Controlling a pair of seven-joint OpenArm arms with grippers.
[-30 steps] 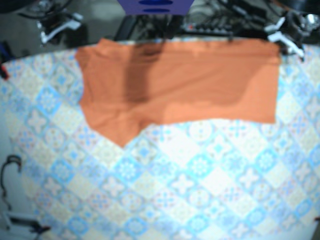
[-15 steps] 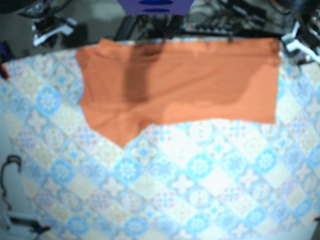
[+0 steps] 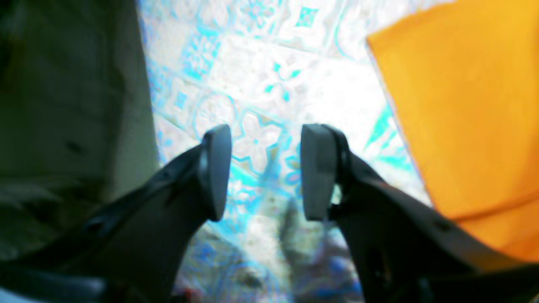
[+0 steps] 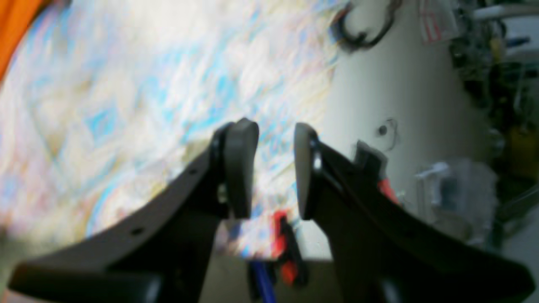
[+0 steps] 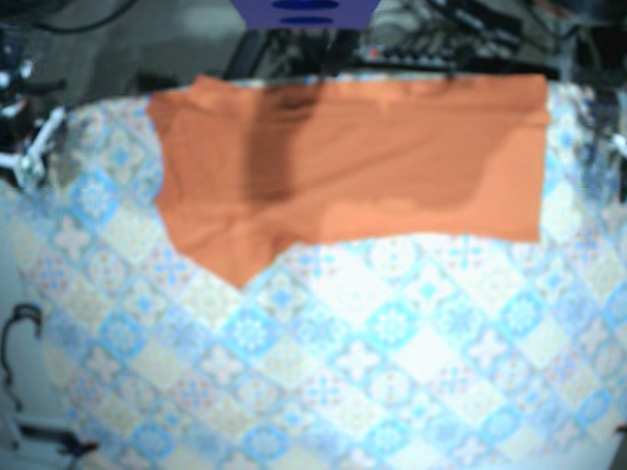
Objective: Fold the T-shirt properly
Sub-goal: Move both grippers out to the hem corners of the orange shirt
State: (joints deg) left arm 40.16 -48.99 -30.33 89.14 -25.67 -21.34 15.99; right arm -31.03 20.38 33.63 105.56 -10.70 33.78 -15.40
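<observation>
Now | T-shirt [image 5: 392, 157] long axis sideways | left gripper [image 3: 265, 172] spread | right gripper [image 4: 273, 170] spread

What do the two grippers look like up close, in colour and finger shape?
The left gripper has two black, curved fingers, each tipped with a flat grey pad with rounded corners. The right gripper is built the same: black fingers, grey pads. No markings or cables are visible on either, though both wrist views are blurred.

Blue-patterned tablecloth [image 5: 392, 333]; black cable [image 5: 24, 309] at left edge; purple panel [image 5: 304, 12] top.
</observation>
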